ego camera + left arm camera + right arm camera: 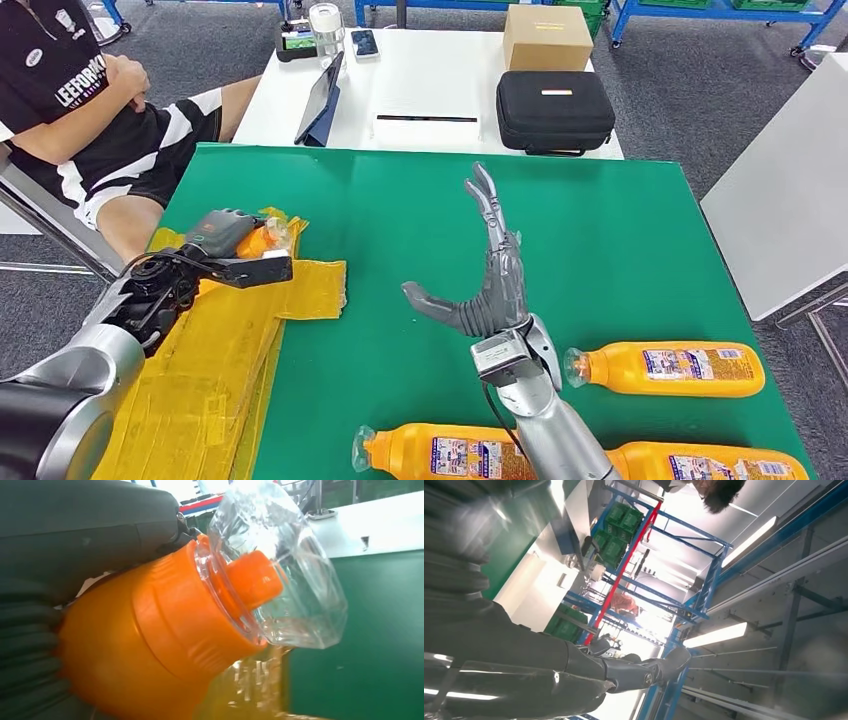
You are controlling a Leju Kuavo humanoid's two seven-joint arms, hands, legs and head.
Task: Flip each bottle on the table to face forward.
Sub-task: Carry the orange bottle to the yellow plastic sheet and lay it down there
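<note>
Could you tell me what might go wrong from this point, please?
The left hand holds an orange bottle over the yellow cardboard at the table edge; if the grip slips, the bottle could roll off. The raised, open right hand has its arm over the near bottle, so lowering the arm could knock that bottle or the right-side bottle.

The bench is green. Along its left edge lies a yellow sheet. The bottles near the front edge are orange with white, blue and red labels. The held bottle is orange, its clear cap over an orange spout.
</note>
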